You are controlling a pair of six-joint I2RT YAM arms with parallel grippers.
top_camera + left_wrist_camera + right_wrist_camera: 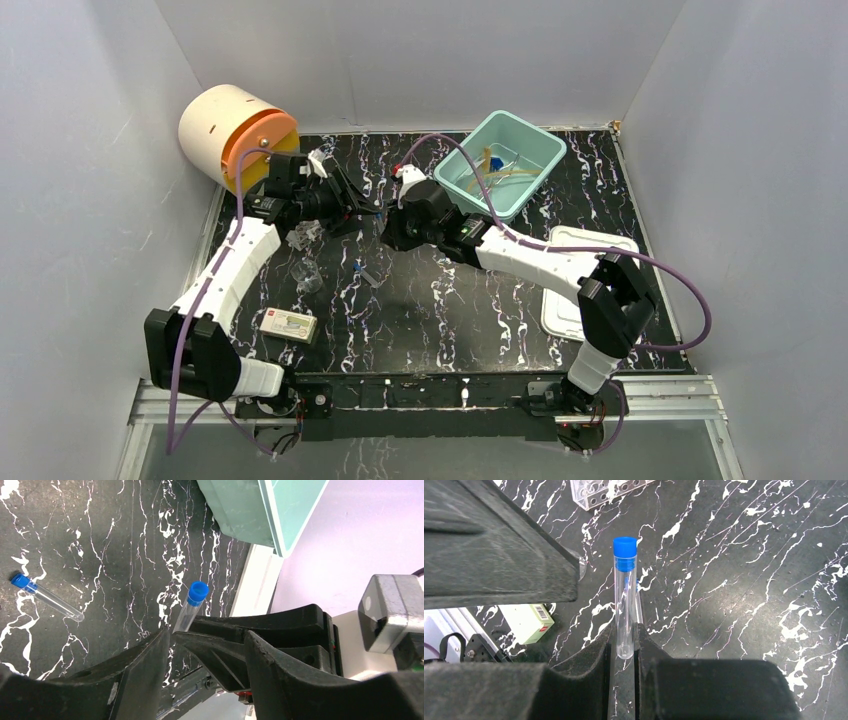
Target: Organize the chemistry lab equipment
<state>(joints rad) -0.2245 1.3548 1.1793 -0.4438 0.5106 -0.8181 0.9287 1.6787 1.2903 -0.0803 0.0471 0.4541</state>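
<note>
While the right gripper [624, 630] has its jaws clamped on the lower end of a blue-capped test tube [625, 595], held above the desk [749, 580] with its cap pointing outward, the left gripper [206, 636] waits with jaws apart, just beside the tube. This looks like a handover, or a carry toward the clear rack [606, 489] nearby. The next move probably calls for the left gripper to close on the tube and the right one then to let go. A second capped tube [46, 597] lies on the desk.
</note>
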